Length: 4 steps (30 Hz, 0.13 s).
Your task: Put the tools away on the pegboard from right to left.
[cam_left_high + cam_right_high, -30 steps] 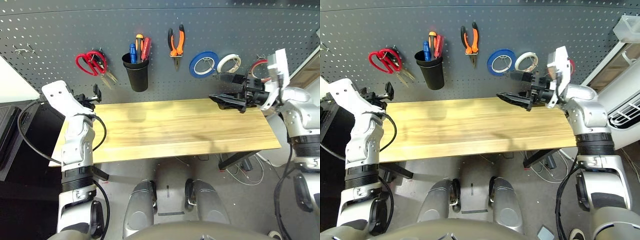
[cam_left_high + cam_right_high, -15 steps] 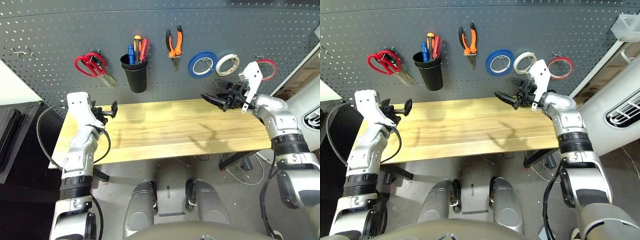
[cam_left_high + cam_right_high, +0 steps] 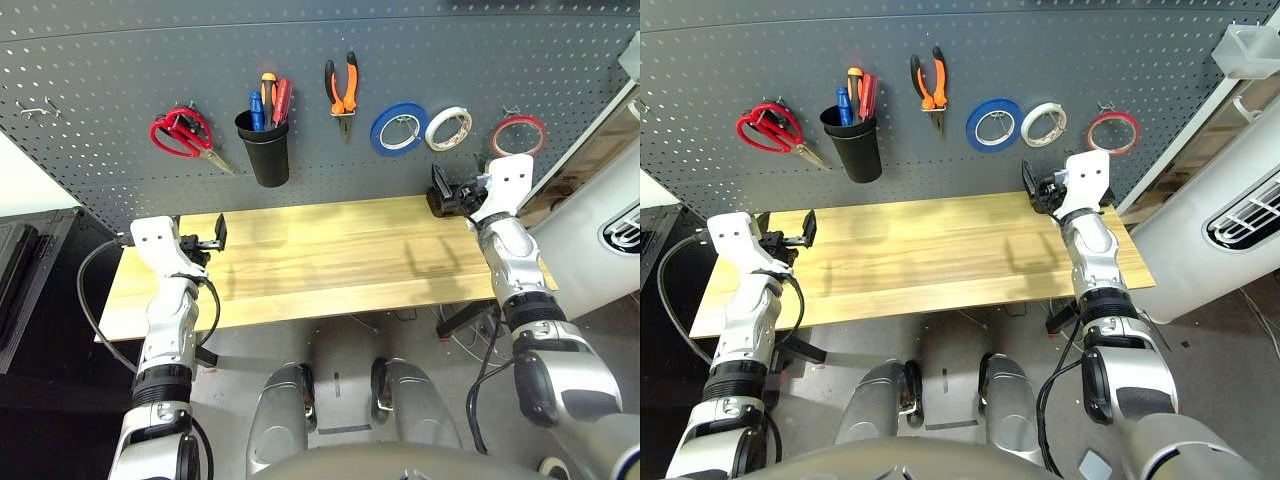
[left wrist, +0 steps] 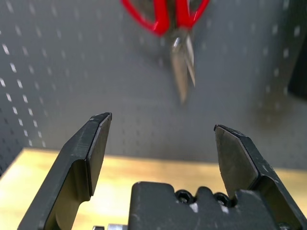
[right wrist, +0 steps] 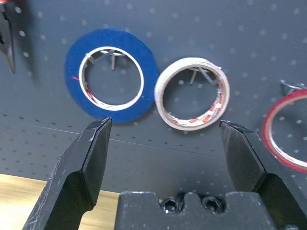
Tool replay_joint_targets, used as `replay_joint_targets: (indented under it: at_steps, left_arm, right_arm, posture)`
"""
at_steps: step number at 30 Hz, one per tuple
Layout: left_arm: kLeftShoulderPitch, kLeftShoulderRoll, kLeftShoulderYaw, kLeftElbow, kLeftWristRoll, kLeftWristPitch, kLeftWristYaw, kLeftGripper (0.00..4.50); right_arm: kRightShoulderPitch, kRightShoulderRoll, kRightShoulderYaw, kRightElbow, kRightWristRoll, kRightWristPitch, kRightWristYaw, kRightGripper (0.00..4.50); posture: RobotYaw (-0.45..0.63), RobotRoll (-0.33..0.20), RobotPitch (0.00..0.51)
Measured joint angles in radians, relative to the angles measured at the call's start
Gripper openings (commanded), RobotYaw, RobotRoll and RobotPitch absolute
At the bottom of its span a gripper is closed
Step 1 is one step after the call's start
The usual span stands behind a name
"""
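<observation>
Right gripper (image 5: 166,121) wide, empty; red tape ring (image 5: 268,129) outboard, hook-hung. Left gripper (image 4: 163,120) wide, empty below red-handled scissors (image 4: 180,69), likely leaving hooks loaded.

The two eye views look down from the robot's head, well back, and share the table (image 3: 320,255) and pegboard (image 3: 970,100). Each wrist view looks out past its own claw, near the board; the left one seems blurry.
</observation>
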Motion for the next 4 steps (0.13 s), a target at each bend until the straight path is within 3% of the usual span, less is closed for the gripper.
replay_joint_targets:
  at_steps: [4]
  left_arm:
    - [-0.032,0.001,0.002,0.042,0.003,-0.026,0.015,4.46]
  right_arm:
    - [0.019,-0.006,-0.001,-0.001,-0.01,-0.015,-0.02,4.5]
  posture:
    - [-0.07,0.0,0.058]
